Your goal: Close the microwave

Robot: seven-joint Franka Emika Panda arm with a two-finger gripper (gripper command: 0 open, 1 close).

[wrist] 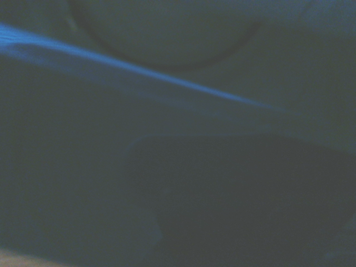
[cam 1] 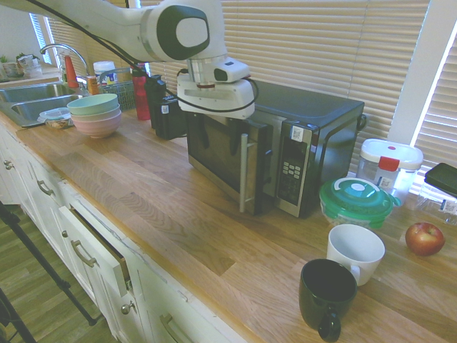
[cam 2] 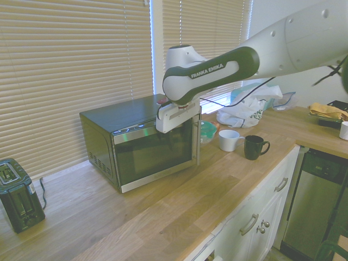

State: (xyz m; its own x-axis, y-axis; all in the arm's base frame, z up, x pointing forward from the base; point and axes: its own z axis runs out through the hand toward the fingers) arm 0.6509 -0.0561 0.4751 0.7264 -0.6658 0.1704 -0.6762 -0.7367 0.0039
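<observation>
Nearest me on the surface (cam 1: 178,214), by its front edge, I see a black mug (cam 1: 327,296) and a white mug (cam 1: 355,251). Further in, toward the surface's back edge under the blinds, the microwave (cam 1: 285,153) sits with its door ajar by about a hand's width at the handle side. My end effector (cam 1: 218,136) hangs against the door's glass front near its top edge, two dark fingers spread, gripping nothing. The wrist view is only a dark blur.

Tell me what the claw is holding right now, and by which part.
Nothing is visibly held. The claw hangs with its fingers spread in front of the microwave door's glass, beside the handle but not around it. Whether they touch the glass cannot be told.
</observation>
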